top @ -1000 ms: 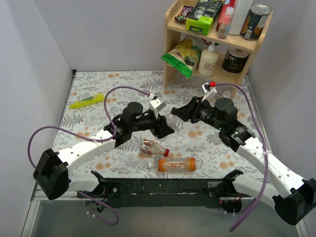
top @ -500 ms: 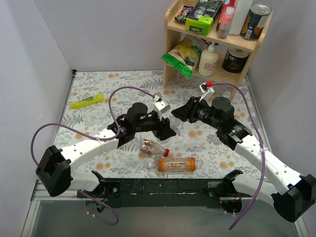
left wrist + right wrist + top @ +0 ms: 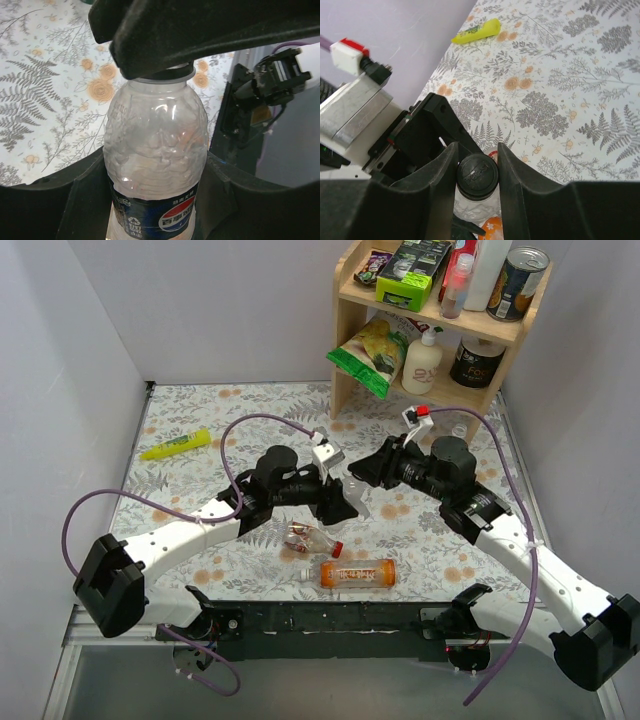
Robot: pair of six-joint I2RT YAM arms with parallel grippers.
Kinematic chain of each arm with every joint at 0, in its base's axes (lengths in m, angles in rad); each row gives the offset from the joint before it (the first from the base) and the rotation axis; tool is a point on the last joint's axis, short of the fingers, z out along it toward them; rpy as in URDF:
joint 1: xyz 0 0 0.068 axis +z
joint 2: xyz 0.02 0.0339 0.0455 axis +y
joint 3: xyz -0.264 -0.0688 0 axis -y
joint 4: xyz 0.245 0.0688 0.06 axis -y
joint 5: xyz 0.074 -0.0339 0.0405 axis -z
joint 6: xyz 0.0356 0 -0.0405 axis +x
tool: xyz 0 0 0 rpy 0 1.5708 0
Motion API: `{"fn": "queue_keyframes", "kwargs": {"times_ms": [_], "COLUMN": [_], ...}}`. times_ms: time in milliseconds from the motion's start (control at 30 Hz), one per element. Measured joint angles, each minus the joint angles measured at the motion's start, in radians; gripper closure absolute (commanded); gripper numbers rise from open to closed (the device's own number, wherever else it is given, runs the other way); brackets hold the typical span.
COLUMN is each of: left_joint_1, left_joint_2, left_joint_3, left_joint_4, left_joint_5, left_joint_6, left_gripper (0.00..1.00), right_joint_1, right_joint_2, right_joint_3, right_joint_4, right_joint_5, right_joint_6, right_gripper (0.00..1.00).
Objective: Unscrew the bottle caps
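Observation:
My left gripper point(image 3: 152, 200) is shut on the body of the dark-blue-labelled clear bottle point(image 3: 155, 145) and holds it off the table. My right gripper point(image 3: 478, 172) is shut on that bottle's black cap point(image 3: 478, 176), one finger on each side. In the top view the two grippers meet at mid-table, the left one point(image 3: 343, 503) and the right one point(image 3: 363, 475), with the bottle point(image 3: 352, 490) between them. A reddish-labelled bottle point(image 3: 310, 539) with a red cap point(image 3: 337, 549) and the orange bottle point(image 3: 358, 573) lie on the table just in front. The green-labelled bottle is out of view.
A wooden shelf point(image 3: 440, 320) with a white pump bottle point(image 3: 422, 362), tins and snack packs stands at the back right. A yellow tube point(image 3: 175, 446) lies at the far left; it also shows in the right wrist view point(image 3: 476, 31). Walls close in the table's sides.
My left arm has moved a little to the right with the bottle in it. My right gripper has shifted slightly left and stays on the cap.

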Motion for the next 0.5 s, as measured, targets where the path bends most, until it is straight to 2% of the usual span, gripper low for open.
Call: {"fn": "queue_keyframes", "kwargs": {"times_ms": [267,500], "left_joint_1": [0.067,0.08], "left_joint_2": [0.002,0.042], "left_joint_3": [-0.003,-0.043], "left_joint_4": [0.142,0.35], "left_joint_5": [0.296,0.623], "left_joint_6": [-0.081,-0.217], "left_gripper": [0.98,0.98], "right_joint_1": [-0.077,-0.105], "right_joint_2": [-0.039,-0.088], "right_joint_3": [0.023,0.069], "right_joint_4": [0.082,0.153], "right_joint_5": [-0.274,-0.478], "right_joint_6": [-0.132,-0.235], "right_gripper": [0.77,0.77]}}
